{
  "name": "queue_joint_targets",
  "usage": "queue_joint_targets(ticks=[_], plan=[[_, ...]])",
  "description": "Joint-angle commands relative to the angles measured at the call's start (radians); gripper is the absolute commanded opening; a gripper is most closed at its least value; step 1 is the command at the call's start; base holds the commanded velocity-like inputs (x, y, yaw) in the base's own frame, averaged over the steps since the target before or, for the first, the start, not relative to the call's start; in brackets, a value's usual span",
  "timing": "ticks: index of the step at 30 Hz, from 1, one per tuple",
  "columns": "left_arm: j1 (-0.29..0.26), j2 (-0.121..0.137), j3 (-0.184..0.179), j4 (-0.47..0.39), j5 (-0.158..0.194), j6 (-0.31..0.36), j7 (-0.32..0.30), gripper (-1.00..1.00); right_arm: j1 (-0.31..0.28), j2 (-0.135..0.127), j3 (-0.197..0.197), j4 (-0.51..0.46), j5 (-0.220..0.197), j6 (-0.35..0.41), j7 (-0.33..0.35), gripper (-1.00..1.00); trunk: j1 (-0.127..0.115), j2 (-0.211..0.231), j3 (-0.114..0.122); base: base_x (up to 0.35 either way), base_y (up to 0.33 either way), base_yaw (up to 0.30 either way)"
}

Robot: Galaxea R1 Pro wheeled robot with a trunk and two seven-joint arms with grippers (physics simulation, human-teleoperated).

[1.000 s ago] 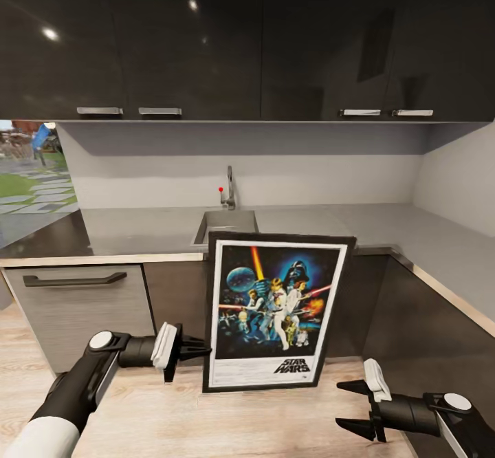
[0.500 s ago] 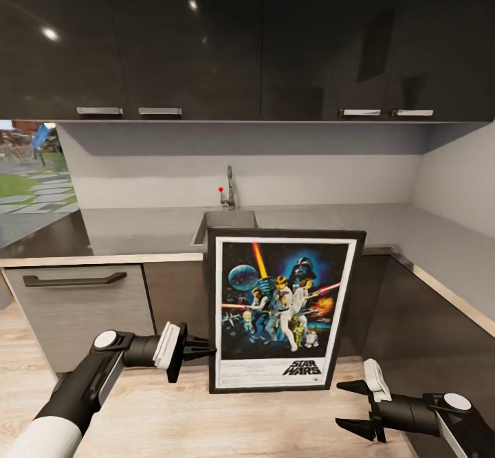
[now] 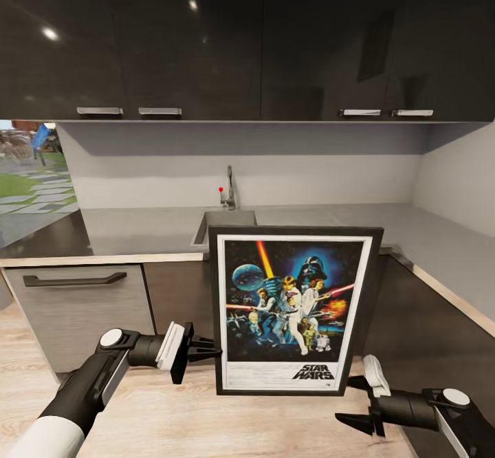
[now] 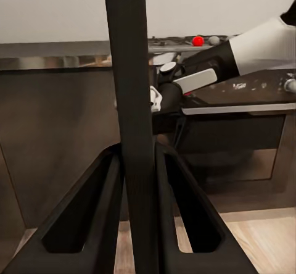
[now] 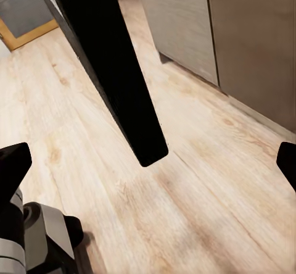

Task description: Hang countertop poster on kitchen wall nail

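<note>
The Star Wars poster (image 3: 295,310) hangs upright in the air in front of the dark cabinet fronts, its face toward the head camera. My left gripper (image 3: 216,353) is shut on the lower left edge of its black frame. In the left wrist view the frame edge (image 4: 129,70) runs straight up between the two black fingers (image 4: 98,206). My right gripper (image 3: 347,399) is open, low at the poster's bottom right corner and apart from it. In the right wrist view that corner (image 5: 105,58) hangs between the spread fingertips (image 5: 15,163). The pale grey kitchen countertop (image 3: 137,227) lies behind.
A steel sink (image 3: 223,223) with a chrome tap (image 3: 229,190) is set in the countertop. Dark glossy wall cabinets (image 3: 206,38) hang above a grey backsplash (image 3: 275,169). The worktop turns along the right side (image 3: 447,258). Light wood floor (image 3: 172,417) lies below.
The left gripper has carried the poster to the right and slightly lower, closer to the right gripper. The right gripper has barely moved.
</note>
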Motion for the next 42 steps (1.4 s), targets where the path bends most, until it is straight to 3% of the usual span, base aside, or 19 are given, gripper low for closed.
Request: queue_joint_targets(ticks=[1,17,24,33,42], plan=[[-0.001,0.001,-0.003,0.001,0.006,-0.013,0.0,-1.0,-0.002,0.0,0.0,0.001,-0.001,-0.005,0.002,1.0,0.0,-0.001,-0.001,0.0,0.0,0.0],[-0.001,0.002,-0.004,0.002,0.006,-0.013,0.0,-1.0,-0.031,0.01,0.002,-0.018,-0.003,-0.007,0.001,1.0,0.0,-0.001,-0.001,0.0,0.0,0.0],[-0.001,0.001,-0.004,0.004,0.006,-0.013,0.0,-1.0,-0.032,0.03,0.004,-0.039,-0.003,-0.013,0.002,1.0,0.0,-0.001,-0.001,0.0,0.0,0.0],[-0.001,0.003,-0.004,0.009,0.006,-0.013,0.0,-1.0,-0.031,0.03,0.004,-0.037,-0.003,-0.016,0.002,1.0,0.0,-0.001,-0.001,0.0,0.0,0.0],[-0.001,0.031,-0.004,0.01,0.017,-0.013,0.0,-1.0,-0.031,0.028,0.002,-0.033,-0.003,-0.016,0.001,1.0,0.0,-0.001,-0.001,0.0,0.0,0.0]])
